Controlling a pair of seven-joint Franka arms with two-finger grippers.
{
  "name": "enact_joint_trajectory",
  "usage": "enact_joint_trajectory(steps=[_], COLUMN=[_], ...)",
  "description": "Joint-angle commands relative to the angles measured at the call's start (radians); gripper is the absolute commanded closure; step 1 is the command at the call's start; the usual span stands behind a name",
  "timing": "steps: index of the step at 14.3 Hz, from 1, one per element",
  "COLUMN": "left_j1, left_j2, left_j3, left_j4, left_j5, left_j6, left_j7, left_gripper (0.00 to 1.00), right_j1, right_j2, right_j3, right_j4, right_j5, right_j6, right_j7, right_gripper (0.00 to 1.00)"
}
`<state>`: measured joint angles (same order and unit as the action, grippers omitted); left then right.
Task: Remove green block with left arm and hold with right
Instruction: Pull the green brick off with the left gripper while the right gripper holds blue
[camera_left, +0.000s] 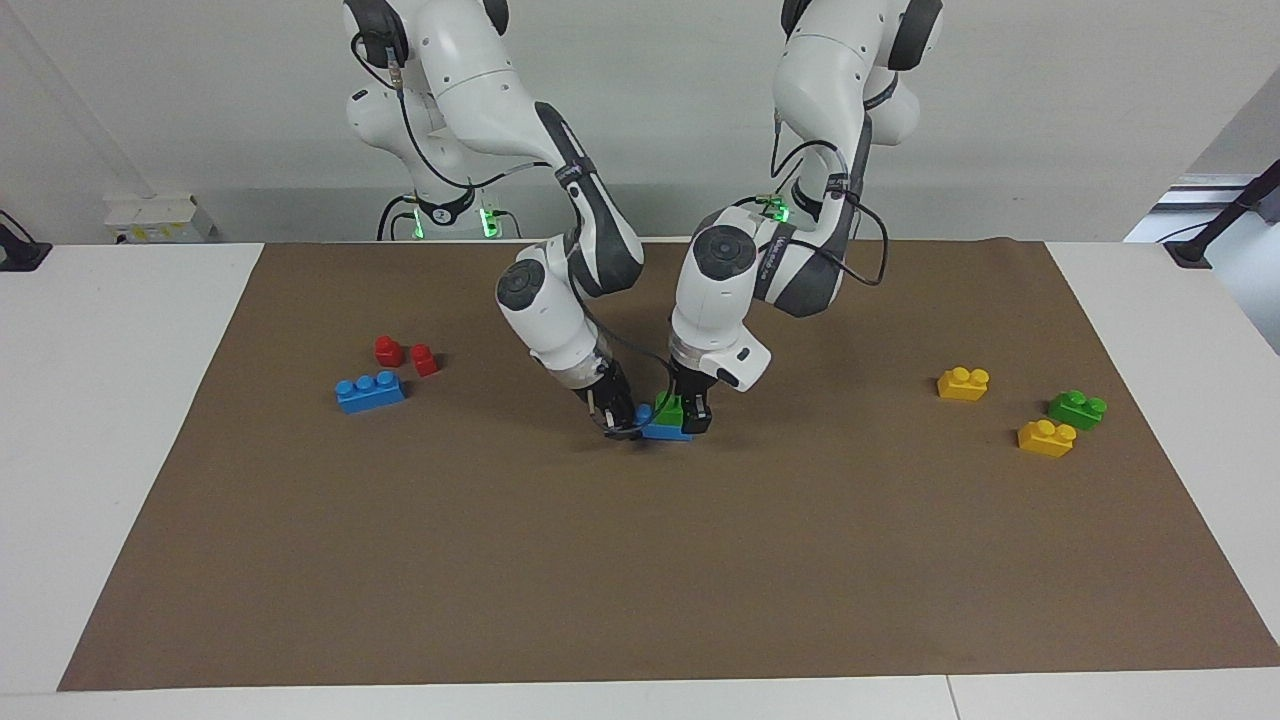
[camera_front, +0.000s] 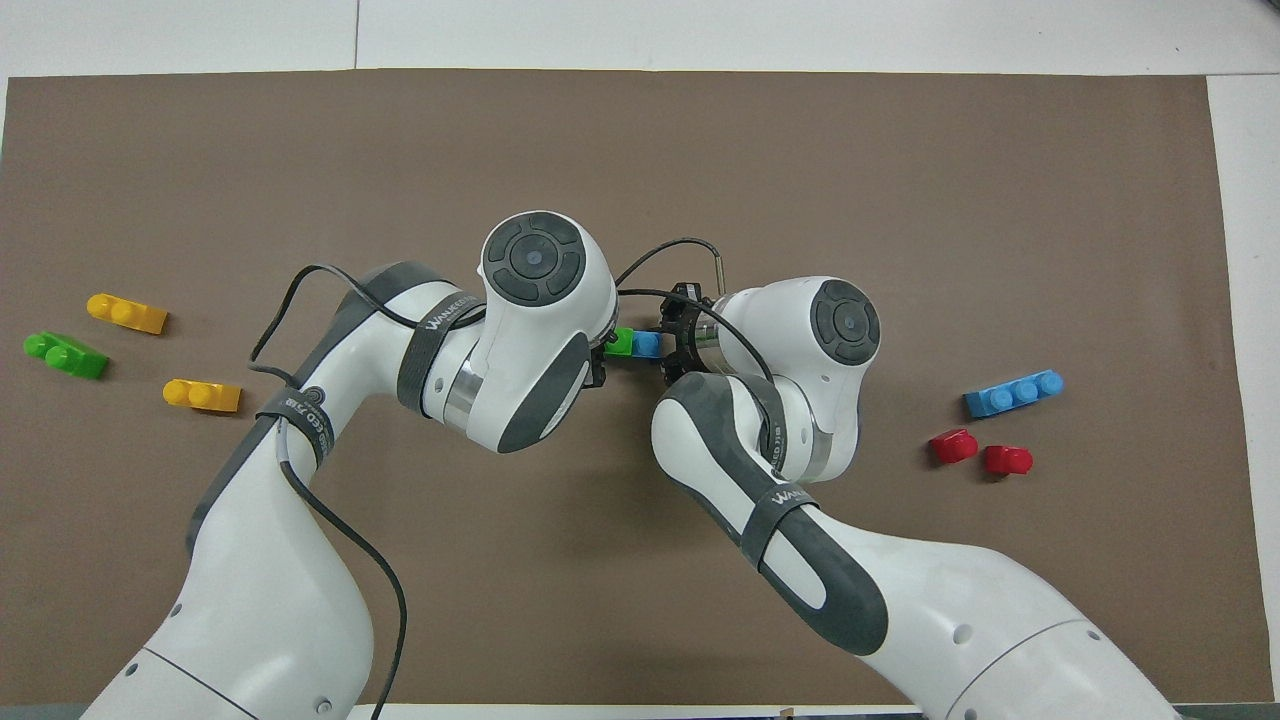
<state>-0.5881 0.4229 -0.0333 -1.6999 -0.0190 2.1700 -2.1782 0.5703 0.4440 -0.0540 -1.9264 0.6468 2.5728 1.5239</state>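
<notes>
**Both end effectors at the stacked bricks, mid-tabletop**

I see the green block (camera_left: 669, 409) sitting on top of a blue brick (camera_left: 664, 431) in the middle of the brown mat (camera_left: 640, 600), with both arms bent down over it. My left end effector (camera_left: 683, 412) is closing on the green block, its black fingers on either side of it. My right end effector (camera_left: 622, 418) comes in tilted from the right arm's end and grips the blue brick at its end; in the overhead view the two bricks show only as a small green and blue strip (camera_front: 632, 343) between the two wrists.

Toward the right arm's end of the tabletop lie a blue three-stud brick (camera_left: 370, 391) and two red pieces (camera_left: 405, 354) just beside it, nearer the robots. Toward the left arm's end lie two yellow bricks (camera_left: 963, 383) (camera_left: 1046, 437) and a darker green brick (camera_left: 1077, 408) beside them, all well apart from the stack.
</notes>
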Motion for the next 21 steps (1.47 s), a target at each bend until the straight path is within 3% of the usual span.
enact_joint_trajectory(steps=[1,9,14,21], left_j1=[-0.022,-0.004,0.088,0.249], left_j2=[-0.001,-0.045,-0.170,-0.250], left_j3=[0.009,0.007,0.007,0.006], left_j4=[-0.015,-0.030,-0.050,-0.050], left_j5=[0.031,0.028,0.028,0.025], left_j6=[0.037,0.007,-0.091,-0.199], left_j7=[-0.012,-0.018,0.017,0.282], left_gripper=[1.00,1.00,1.00,1.00], right_j1=[-0.010,-0.015,-0.023,-0.026], right_j2=[-0.001,-0.005,-0.005,-0.005], right_j3=[0.002,0.002,0.002,0.002], right_j4=[-0.020,-0.033,-0.034,-0.034], right_j5=[0.037,0.037,0.037,0.037], right_j6=[0.017,0.017,0.013,0.012], right_j7=[-0.059,-0.099,-0.103,-0.106], right_gripper=[1.00,1.00,1.00,1.00])
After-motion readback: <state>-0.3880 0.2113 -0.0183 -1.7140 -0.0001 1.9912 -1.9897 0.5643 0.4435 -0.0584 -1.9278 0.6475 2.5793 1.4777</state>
